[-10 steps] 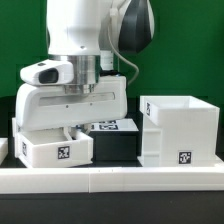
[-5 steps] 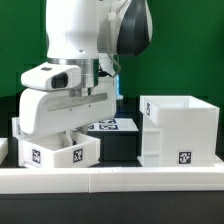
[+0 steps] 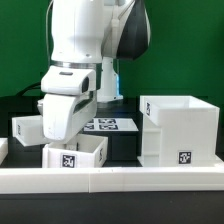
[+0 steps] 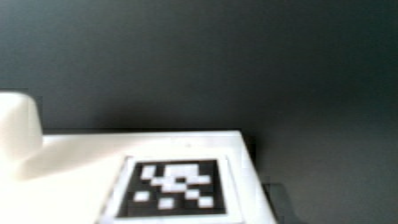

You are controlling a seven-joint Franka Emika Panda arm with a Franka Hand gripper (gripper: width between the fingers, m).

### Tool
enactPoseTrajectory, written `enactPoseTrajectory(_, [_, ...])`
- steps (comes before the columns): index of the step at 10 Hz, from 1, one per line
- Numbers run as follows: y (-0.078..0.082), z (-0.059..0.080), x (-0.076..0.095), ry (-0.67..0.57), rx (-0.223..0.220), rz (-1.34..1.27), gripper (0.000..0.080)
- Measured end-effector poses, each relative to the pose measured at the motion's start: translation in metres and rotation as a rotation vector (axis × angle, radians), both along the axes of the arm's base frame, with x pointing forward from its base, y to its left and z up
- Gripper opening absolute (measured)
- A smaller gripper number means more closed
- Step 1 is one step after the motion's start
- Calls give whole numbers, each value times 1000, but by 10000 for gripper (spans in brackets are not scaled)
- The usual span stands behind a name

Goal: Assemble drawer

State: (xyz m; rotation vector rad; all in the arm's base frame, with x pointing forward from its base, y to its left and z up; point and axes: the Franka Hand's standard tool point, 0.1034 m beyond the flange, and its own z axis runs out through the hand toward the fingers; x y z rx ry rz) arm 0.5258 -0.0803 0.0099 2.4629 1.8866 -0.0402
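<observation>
The drawer's large boxy shell (image 3: 180, 130) stands open-topped at the exterior view's right, with a tag low on its front. One small tray (image 3: 76, 155) with a tag on its face sits near the front rail. My gripper (image 3: 71, 140) comes down onto it from above. The fingertips are hidden behind the tray's rim, and the tray turns with the hand, so it is gripped. The wrist view shows this tray's tagged white face (image 4: 175, 188) close up over the dark table, with no fingers visible. A second small tray (image 3: 27, 128) sits behind at the left.
The marker board (image 3: 112, 125) lies flat on the dark table between the arm and the shell. A long white border rail (image 3: 120, 180) runs along the front edge. A green backdrop stands behind.
The hand has swung round. The small tray has turned with it. The second tray behind at the left has come into view.
</observation>
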Motion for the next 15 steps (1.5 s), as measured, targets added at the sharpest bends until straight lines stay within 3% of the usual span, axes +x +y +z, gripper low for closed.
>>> enactPoseTrajectory(4, [-4, 1, 2, -15, -27, 206, 41])
enactPoseTrajectory(8, [30, -1, 3, -8, -22, 303, 41])
enactPoseTrajectory(12, [27, -1, 3, -7, -22, 296, 41])
enactPoseTrajectory(15, [43, 0, 7, -9, -11, 300, 41])
